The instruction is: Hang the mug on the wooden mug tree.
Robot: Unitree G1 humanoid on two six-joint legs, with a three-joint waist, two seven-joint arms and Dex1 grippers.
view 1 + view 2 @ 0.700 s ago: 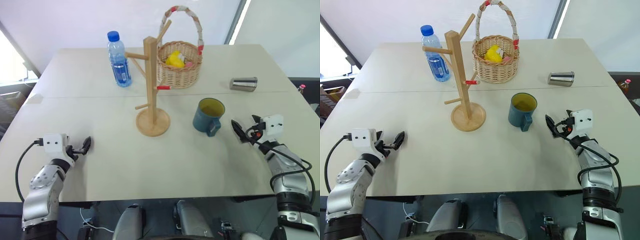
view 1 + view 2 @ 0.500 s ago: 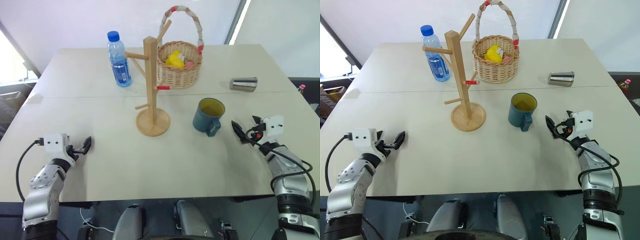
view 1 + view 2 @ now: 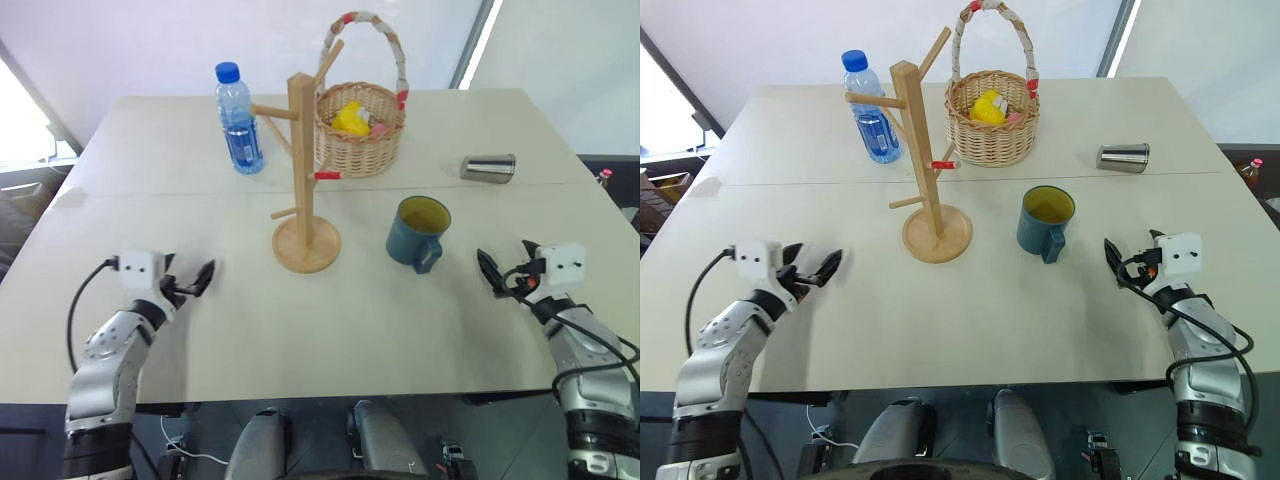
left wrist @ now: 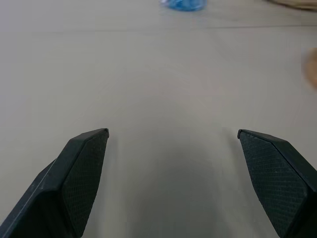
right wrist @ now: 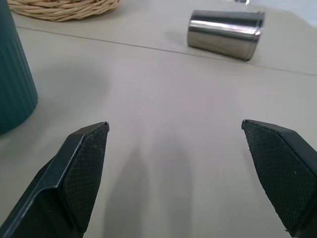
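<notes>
Across a pale table (image 3: 200,340), the mug (image 3: 417,232) stands upright just right of the wooden mug tree (image 3: 303,180), handle toward the robot. Both the left gripper (image 3: 200,277) and right gripper (image 3: 490,272) hover empty, jaws spread, apparently ready to reach.

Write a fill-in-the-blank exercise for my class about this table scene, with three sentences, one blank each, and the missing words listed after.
1. The mug stands upright on the table, between the wooden mug tree and the ____ gripper.
2. The metal can lies on its ____.
3. The water bottle has a ____ cap.

Missing words: right; side; blue
</notes>
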